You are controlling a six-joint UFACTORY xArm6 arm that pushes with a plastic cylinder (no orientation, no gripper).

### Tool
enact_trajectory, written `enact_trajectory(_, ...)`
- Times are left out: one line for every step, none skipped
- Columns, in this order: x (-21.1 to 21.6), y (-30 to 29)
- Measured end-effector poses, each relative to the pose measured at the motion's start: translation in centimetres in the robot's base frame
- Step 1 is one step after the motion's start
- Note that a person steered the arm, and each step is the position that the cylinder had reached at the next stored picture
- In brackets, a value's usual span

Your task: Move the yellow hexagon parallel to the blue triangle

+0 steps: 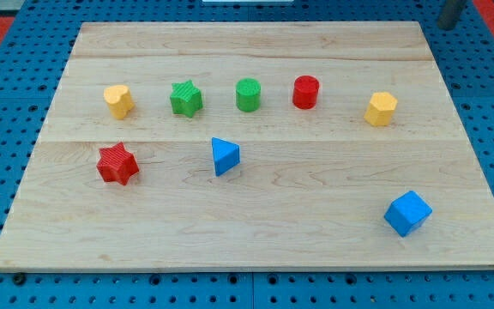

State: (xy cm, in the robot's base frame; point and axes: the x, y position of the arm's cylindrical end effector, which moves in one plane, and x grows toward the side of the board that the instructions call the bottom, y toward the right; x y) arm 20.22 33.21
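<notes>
The yellow hexagon stands at the view's right on the wooden board. The blue triangle lies near the board's middle, to the hexagon's left and lower in the view. My tip shows at the view's top right, just off the board's top right corner. It is well above and to the right of the hexagon and touches no block.
A yellow heart, a green star, a green cylinder and a red cylinder form a row across the upper board. A red star sits at the left. A blue cube sits at the lower right.
</notes>
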Motion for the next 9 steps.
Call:
enact_trajectory(0.2,0.0)
enact_trajectory(0.4,-0.3)
enact_trajectory(7.0,-4.5)
enact_trajectory(10.5,-10.1)
enact_trajectory(13.1,-13.8)
enact_trajectory(16.4,-14.0)
enact_trajectory(20.1,-18.5)
enact_trajectory(22.0,-16.7)
enact_trajectory(23.4,-10.9)
